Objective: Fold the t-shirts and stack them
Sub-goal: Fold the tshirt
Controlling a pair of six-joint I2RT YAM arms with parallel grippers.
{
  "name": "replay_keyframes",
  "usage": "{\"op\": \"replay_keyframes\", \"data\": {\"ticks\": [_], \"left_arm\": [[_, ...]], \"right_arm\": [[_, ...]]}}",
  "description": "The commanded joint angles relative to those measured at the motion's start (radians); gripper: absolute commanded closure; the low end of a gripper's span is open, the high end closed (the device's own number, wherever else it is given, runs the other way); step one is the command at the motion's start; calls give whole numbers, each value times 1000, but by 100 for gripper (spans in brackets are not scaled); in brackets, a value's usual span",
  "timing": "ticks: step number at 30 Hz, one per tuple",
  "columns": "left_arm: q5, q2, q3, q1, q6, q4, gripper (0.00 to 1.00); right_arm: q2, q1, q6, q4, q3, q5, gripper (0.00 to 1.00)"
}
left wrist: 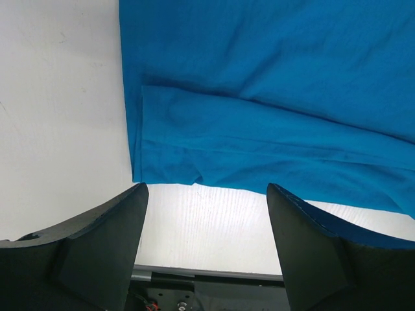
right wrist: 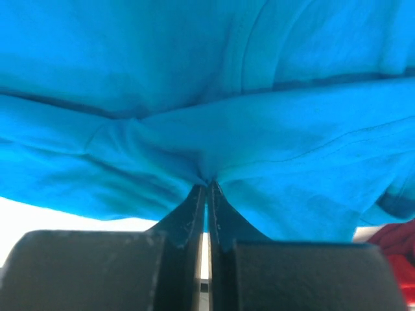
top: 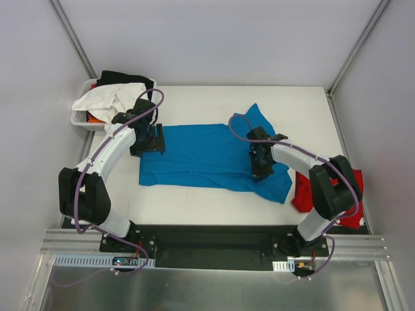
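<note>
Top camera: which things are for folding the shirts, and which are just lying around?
For the job: blue t-shirt, pinched by the right gripper; red t-shirt; left gripper, open.
Just lying about: white cloth, black cloth, white basket.

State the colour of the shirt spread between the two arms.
The shirt is turquoise-blue; top external view.

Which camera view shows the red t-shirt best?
Top external: the red t-shirt lies at the table's right edge, partly under the right arm. Right wrist catches only a corner; left wrist shows none.
</note>
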Motion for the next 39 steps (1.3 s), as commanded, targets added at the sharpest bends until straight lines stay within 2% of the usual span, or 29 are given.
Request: {"op": "replay_keyframes", "data": {"ticks": [1, 5, 11, 13, 16, 17, 19, 20, 31, 33, 34, 35, 36, 39], "left_arm": [[-2, -36, 6, -6, -8, -18, 25], [9, -25, 9, -6, -20, -18, 25], [18, -27, 7, -9, -31, -16, 25], [18, -36, -2, -10, -32, -18, 25], [21, -50, -20, -10, -32, -18, 25], [23, -51, -23, -10, -32, -18, 25], [23, -59, -34, -12, -31, -18, 25], [26, -62, -37, -12, -31, -18, 25], [58, -21, -10, -35, -58, -18, 25], [55, -8, 7, -42, -60, -18, 25], [52, -5, 10, -47, -60, -16, 25], [52, -1, 16, -47, -61, -16, 25], [52, 2, 18, -50, -63, -18, 25], [55, 9, 29, -59, -63, -19, 25]], "right_arm": [[-54, 1, -14, -72, 106, 48, 99], [-23, -12, -34, -121, 224, 62, 99], [95, -43, -77, -143, 314, 63, 99], [136, -60, -92, -138, 337, 57, 94], [191, -86, -106, -147, 375, 45, 55], [199, -98, -109, -152, 384, 37, 32], [192, -109, -111, -158, 387, 37, 18], [181, -115, -109, -159, 381, 43, 15], [-146, -117, -51, -187, 154, 126, 24], [-178, -117, -37, -202, 120, 83, 49], [-183, -115, -31, -201, 101, 65, 81], [-189, -114, -28, -193, 78, 65, 93], [-187, -112, -26, -183, 35, 66, 99], [-158, -115, -42, -143, 5, 72, 99]]}}
